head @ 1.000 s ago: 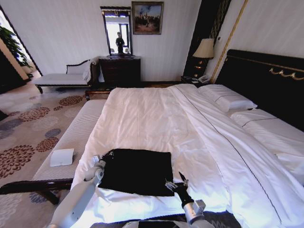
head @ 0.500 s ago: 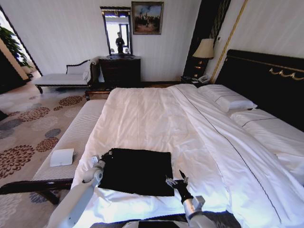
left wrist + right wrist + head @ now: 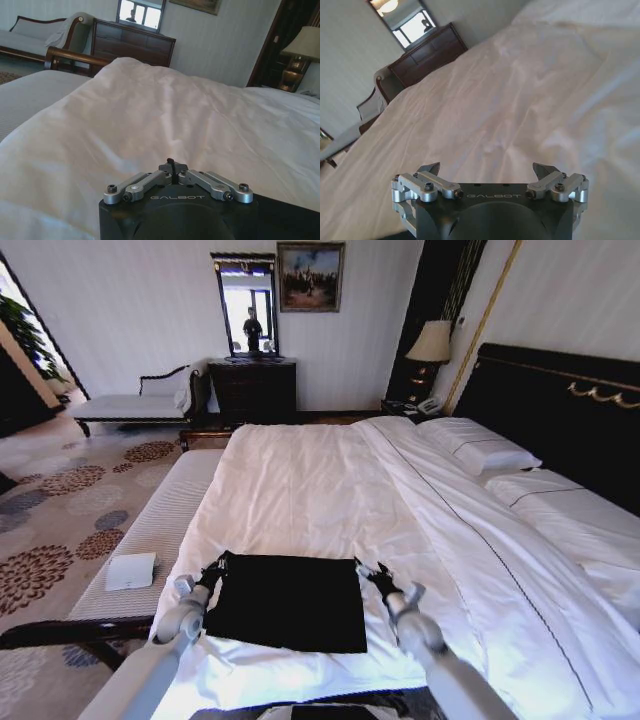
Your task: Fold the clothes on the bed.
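The clothes are one black T-shirt (image 3: pixel 287 601), lying flat as a rectangle near the foot of the bed (image 3: pixel 320 470); no lettering shows. My left gripper (image 3: pixel 215 570) sits at the shirt's far left corner. In the left wrist view the left gripper (image 3: pixel 172 167) is shut, fingertips together over the white duvet, with a bit of black cloth visible between them. My right gripper (image 3: pixel 370 573) is at the shirt's far right corner. In the right wrist view the right gripper (image 3: pixel 486 169) is open, with only white duvet between its fingers.
A pale striped bench (image 3: pixel 160 520) runs along the bed's left side, with a small white box (image 3: pixel 131 571) on it. Pillows (image 3: pixel 480 450) and a dark headboard (image 3: pixel 560 410) are at the right. A dresser (image 3: pixel 252 388) and chaise (image 3: pixel 130 405) stand by the far wall.
My right gripper has moved from the shirt's near right corner to its far right corner. The left gripper shifted slightly up along the left edge. The shirt lies about as flat as before.
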